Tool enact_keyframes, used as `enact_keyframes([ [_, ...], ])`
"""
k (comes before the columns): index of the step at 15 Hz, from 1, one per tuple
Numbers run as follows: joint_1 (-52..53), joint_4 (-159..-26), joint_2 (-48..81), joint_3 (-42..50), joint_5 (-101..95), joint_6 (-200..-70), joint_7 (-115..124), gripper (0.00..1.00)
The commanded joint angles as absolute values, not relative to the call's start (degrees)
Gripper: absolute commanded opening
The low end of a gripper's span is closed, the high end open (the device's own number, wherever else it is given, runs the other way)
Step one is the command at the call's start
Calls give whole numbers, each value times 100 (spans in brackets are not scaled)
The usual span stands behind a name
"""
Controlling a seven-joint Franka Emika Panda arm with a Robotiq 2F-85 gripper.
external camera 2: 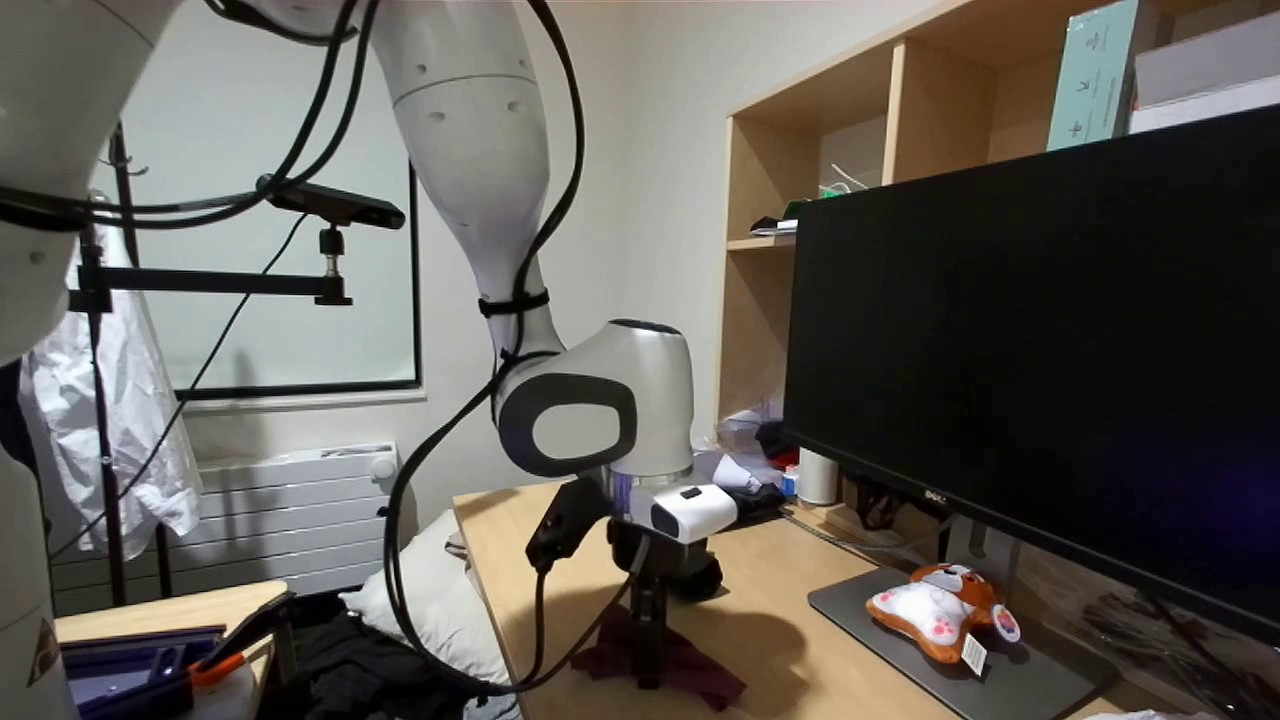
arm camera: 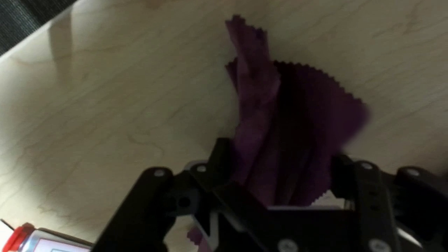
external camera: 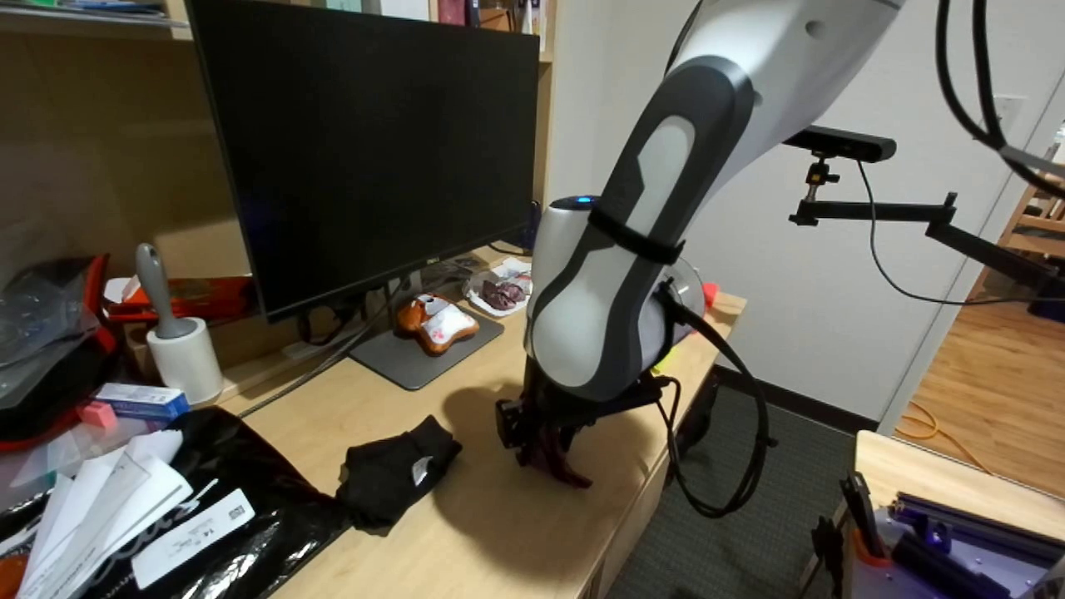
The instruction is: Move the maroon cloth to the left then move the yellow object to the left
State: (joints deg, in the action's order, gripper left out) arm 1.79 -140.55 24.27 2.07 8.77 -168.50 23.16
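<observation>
Maroon cloth (arm camera: 280,119), zigzag-edged, creased into long folds on wood-grain tabletop (arm camera: 122,105); hand (arm camera: 281,155) spread astride it.

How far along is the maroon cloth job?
Done: apparently the approach; the tool is at the maroon cloth.
In hand: seemingly the cloth pickup; jaws stand apart, cloth between them.
Left: likely gripping and shifting it left, then probably the yellow thing partly hidden behind the arm.
</observation>
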Motion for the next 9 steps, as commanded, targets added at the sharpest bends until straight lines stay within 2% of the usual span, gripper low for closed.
enact_keyframes([
  [1,246,-13981,2463,174,1069,-16773,2223,34],
  [5,292,-13963,2429,184,1052,-16712,2241,9],
  [9,263,-13969,2291,20,1134,-16661,2181,3],
])
